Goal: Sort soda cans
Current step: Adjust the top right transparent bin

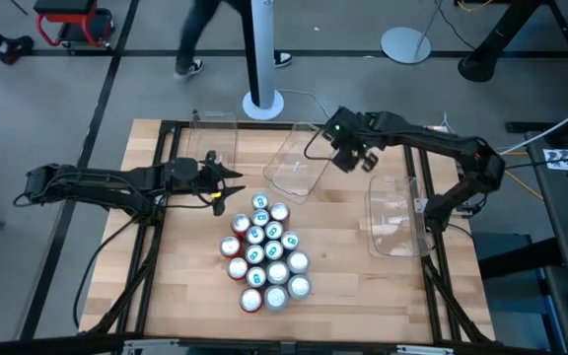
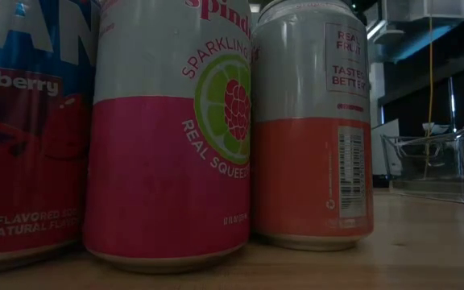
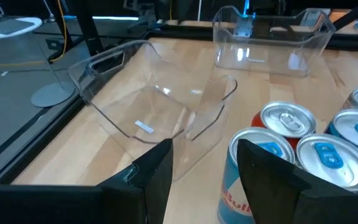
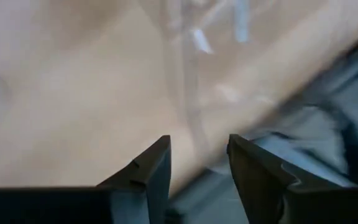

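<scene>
A wooden table point(image 1: 343, 296) carries three clear plastic bins: a middle bin point(image 1: 299, 163) at the far edge, a left bin point(image 1: 215, 133) and a right bin point(image 1: 394, 217), all apparently empty. The cluster of soda cans point(image 1: 267, 254) stands packed shoulder to shoulder at the table's centre, none yet sorted. The left gripper point(image 1: 227, 185) hovers just beside the cluster's far left corner, fingers parted and empty, a blue can point(image 3: 257, 171) next to one fingertip. The right gripper point(image 1: 348, 156) hangs over the middle bin's right rim, fingers apart with nothing between them (its wrist view is smeared). The risk, by judgement: cans touch, so a finger pushed between them could topple neighbours; the right arm could clip the bin wall. Open board lies left, right and near of the cluster.
</scene>
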You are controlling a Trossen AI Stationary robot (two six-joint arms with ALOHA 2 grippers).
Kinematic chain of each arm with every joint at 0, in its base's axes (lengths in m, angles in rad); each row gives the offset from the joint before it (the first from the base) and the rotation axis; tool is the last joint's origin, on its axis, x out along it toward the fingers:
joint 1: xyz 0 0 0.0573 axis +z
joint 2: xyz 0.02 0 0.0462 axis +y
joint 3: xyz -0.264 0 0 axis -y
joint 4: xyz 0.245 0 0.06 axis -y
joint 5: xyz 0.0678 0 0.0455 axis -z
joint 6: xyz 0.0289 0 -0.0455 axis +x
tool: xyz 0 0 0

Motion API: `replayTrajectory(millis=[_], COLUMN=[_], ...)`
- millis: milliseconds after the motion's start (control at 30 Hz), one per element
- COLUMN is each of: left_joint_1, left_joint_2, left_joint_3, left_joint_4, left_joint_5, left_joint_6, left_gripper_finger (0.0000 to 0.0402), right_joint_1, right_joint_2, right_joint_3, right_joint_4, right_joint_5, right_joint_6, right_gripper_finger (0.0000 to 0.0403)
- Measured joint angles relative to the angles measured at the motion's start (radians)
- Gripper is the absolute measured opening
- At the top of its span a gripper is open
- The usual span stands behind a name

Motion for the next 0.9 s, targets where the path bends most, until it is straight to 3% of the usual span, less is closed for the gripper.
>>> replayTrajectory(millis=[133,333,533,900], left_joint_1=[0.000,0.000,0.001,0.000], left_joint_2=[0.000,0.000,0.000,0.000], left_joint_3=[-0.004,-0.006,-0.006,-0.006], left_joint_4=[-0.003,0.015,0.023,0.012], left_joint_5=[0.000,0.000,0.000,0.000], left_joint_6=[-0.013,0.011,0.032,0.024], left_gripper_finger=[0.0169,0.0169,0.0169,0.0169], right_joint_1=[0.020,0.021,0.022,0.000], right_joint_2=[0.003,0.016,0.030,0.051], right_joint_3=[-0.141,-0.289,-0.324,-0.324], right_joint_4=[0.061,0.275,0.435,0.502], right_joint_5=[-0.002,0.009,0.132,0.142], right_joint_6=[0.192,0.315,0.342,0.339], right_gripper_finger=[0.0153,0.0135,0.0111,0.0104])
